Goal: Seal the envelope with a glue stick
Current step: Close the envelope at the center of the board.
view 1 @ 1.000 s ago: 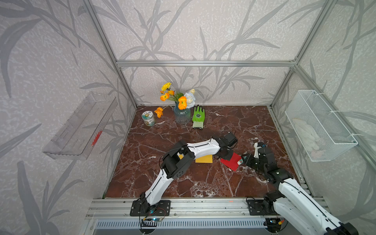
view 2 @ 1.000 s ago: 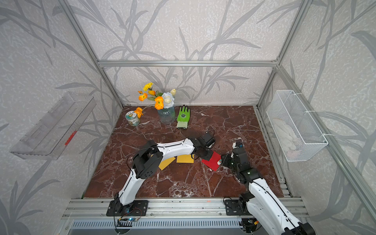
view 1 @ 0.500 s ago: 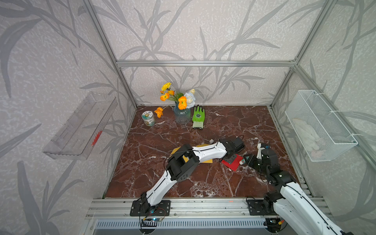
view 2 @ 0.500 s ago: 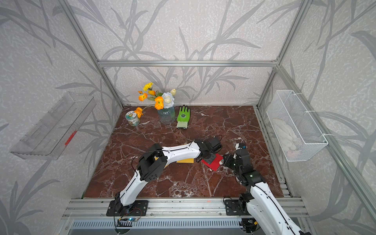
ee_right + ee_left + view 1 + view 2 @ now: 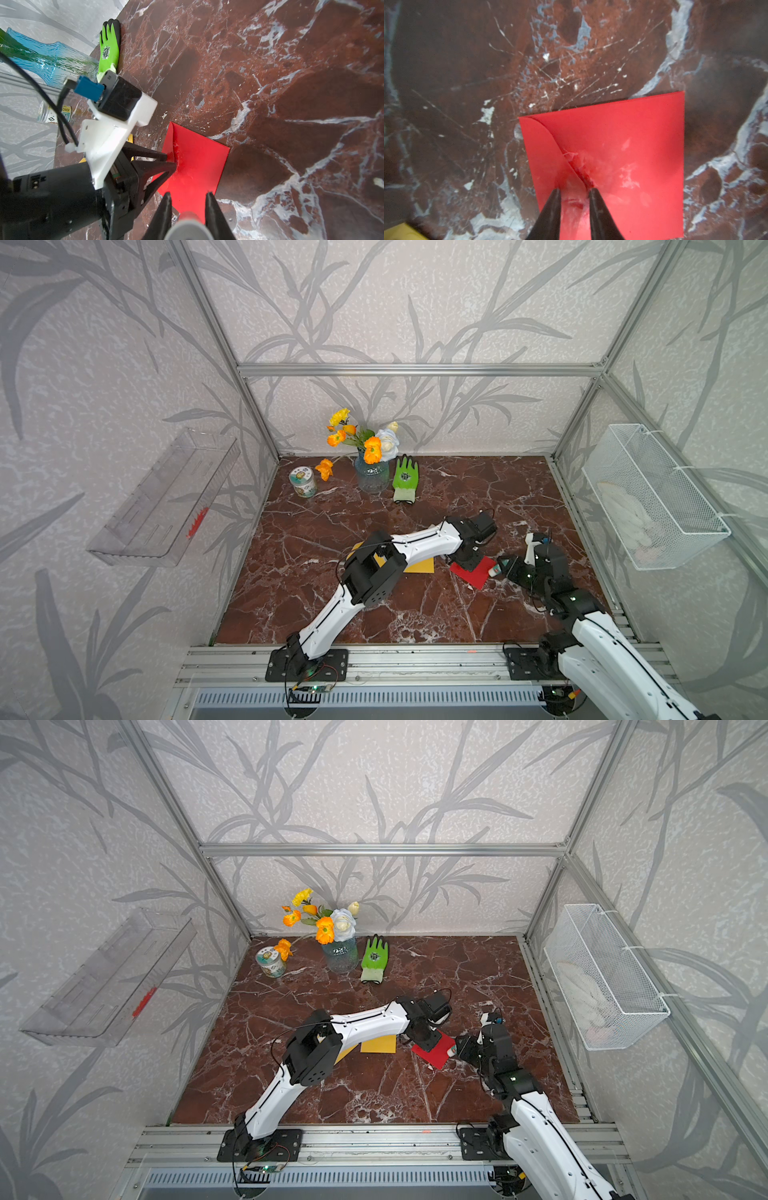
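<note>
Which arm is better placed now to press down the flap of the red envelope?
Left, I judge. The left gripper is on the red envelope at its flap seam; the right gripper is shut on the glue stick.

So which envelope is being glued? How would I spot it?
On the dark marble table, look between the left gripper and the right gripper. There lies the red envelope, whitish smears by its flap; the neighbouring envelope is yellow.

Flower vase (image 5: 372, 479) between a green glove (image 5: 405, 481) and small jar (image 5: 302, 482); wire basket (image 5: 673, 506) on wall
</note>
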Robot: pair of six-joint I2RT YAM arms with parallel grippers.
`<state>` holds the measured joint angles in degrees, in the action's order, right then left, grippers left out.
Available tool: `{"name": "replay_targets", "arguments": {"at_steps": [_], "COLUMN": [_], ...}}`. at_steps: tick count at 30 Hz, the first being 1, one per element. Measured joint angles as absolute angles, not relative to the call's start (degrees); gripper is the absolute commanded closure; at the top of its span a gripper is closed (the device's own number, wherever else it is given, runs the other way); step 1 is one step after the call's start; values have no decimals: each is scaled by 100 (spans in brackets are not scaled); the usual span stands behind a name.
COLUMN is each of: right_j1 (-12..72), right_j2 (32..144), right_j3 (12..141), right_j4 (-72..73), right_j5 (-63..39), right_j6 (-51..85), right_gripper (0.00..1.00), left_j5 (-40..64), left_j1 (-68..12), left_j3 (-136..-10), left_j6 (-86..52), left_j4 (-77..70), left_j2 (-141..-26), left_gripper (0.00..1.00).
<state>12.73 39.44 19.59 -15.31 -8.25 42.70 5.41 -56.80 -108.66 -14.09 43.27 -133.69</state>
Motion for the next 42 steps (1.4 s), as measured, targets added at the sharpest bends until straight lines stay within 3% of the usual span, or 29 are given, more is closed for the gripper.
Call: {"name": "replay_targets", "arguments": {"at_steps": [30, 32, 35, 42], "right_j1": [1262, 1262, 1262, 1262], "right_j2": [4014, 4014, 4016, 4016], "right_j3": [1896, 1887, 1881, 1846], "right_j4": [-1522, -1518, -1514, -1498], "right_j5": [-952, -952, -952, -952], "right_j6": [4292, 4292, 4292, 4292], "right_gripper": [100, 100, 100, 100], "left_j5": [2078, 2099, 2106, 2058], "left_j1": [-5087, -5061, -5033, -5013], "left_j3": [-9889, -9880, -9848, -9839], "left_j6": [-2508, -2565, -2637, -2657], "left_j4": [3428, 3367, 3297, 3280], "left_j2": [-12639, -12619, -12604, -12608], "left_gripper": [68, 73, 100, 100]}}
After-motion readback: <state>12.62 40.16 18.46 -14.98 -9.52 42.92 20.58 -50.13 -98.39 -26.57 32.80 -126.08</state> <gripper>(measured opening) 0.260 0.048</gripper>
